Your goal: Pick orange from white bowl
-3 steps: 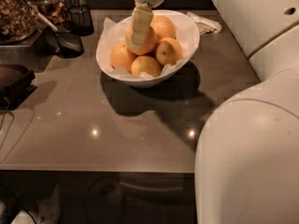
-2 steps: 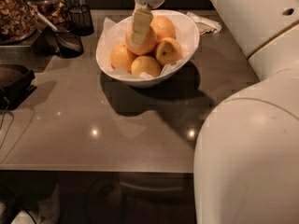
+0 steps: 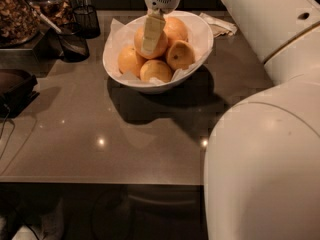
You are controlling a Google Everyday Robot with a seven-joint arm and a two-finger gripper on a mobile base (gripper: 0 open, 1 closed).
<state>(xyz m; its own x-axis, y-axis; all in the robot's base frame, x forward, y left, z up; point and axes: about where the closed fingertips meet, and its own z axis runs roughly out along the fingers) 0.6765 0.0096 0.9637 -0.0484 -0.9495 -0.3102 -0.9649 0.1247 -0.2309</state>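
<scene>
The end effector (image 3: 150,44) hangs down into the white bowl (image 3: 201,28), lying across the front of the orange (image 3: 162,47). The orange sits high in the middle of the fruit piled there. Whether the end effector is open or closed on the orange cannot be told. The bowl stands at the back of the grey counter (image 3: 100,134), near a black mesh cup (image 3: 87,19).

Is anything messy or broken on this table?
Nothing looks spilled or broken. The gripper is down at the orange on top of the pile in the bowl. The only untidy thing is a crumpled napkin lying on the counter just behind the bowl, on the right.
</scene>
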